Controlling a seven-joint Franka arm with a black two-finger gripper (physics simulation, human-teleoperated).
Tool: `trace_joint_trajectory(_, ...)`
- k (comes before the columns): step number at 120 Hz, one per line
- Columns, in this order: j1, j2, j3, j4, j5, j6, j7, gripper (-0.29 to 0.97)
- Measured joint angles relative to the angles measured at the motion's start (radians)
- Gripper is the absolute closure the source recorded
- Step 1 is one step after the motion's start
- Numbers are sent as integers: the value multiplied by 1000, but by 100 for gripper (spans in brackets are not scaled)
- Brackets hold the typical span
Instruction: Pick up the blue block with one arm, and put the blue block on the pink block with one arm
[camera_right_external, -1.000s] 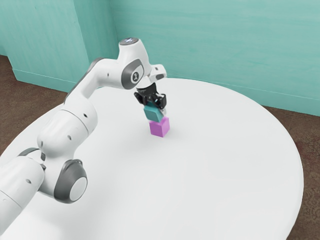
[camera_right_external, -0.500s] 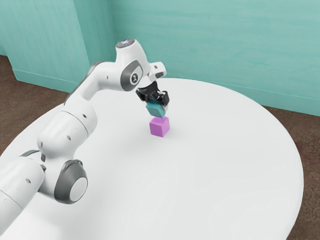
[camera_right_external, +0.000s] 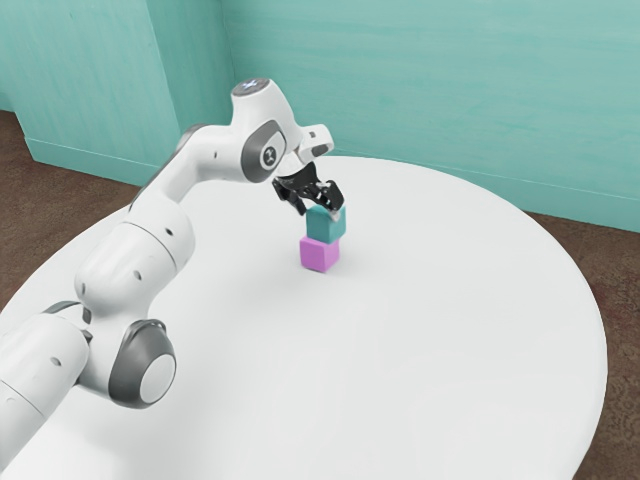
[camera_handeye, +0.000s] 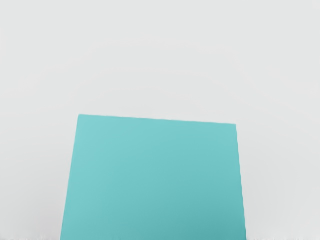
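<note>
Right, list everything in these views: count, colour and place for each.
blue block: one, teal-blue, resting on top of the pink block
pink block: one, pink, on the table under the blue block
table: one, white, round, bearing the stack
wall: teal, behind the table
floor: brown, around the table
arm: one, white and grey, coming in from the exterior view's left
gripper: one, black, open, just above the blue block

object: blue block (camera_handeye: 155, 180), one flat teal-blue face towards the camera, close up | shape: straight edges, two square corners visible | colour: plain and even | surroundings: white counter (camera_handeye: 160, 55) visible past three of the blue block's edges
</note>
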Motion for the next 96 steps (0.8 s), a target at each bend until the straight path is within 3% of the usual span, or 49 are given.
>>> trace_joint_trajectory(14, -11, -29, 8, 0, 1, -32, 4, 3)
trace_joint_trajectory(22, -25, -128, 11, -61, 12, -82, 7, 3)
trace_joint_trajectory(29, -37, -318, 11, -341, 34, -112, 8, 3)
trace_joint_trajectory(44, -106, -933, 51, -1185, 68, -92, -2, 2)
trace_joint_trajectory(49, -156, -1113, 75, -1367, 84, -87, -11, 2)
trace_joint_trajectory(57, -214, -1313, 91, -1535, 108, -83, -25, 2)
trace_joint_trajectory(71, -272, -1492, 104, -1671, 161, -84, -50, 2)
trace_joint_trajectory(96, -251, -1532, 104, -1662, 216, -105, -81, 2)
